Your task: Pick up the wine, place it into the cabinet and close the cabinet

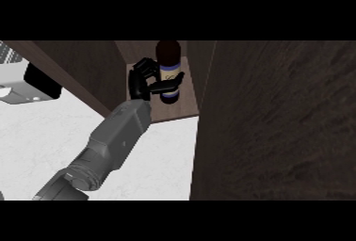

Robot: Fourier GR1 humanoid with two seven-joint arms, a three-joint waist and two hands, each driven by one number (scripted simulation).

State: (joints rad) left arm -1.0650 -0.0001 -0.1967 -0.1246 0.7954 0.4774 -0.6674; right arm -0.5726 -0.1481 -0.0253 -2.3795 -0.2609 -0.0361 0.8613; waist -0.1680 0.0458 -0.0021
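Far left: a white appliance (24, 80) with a black part is sitting on the pale counter (160, 160). Left of centre: one grey forearm (111, 146) is extending from the near edge toward the open cabinet (90, 70); which arm it is cannot be told. Its black hand (144, 80) is reaching inside the compartment, thumb and fingers curling round the wine bottle (169, 70). The bottle, dark with a pale blue-banded label, is standing upright on the cabinet floor. Right: the dark wooden cabinet door (278, 122) is standing open, filling the right side.
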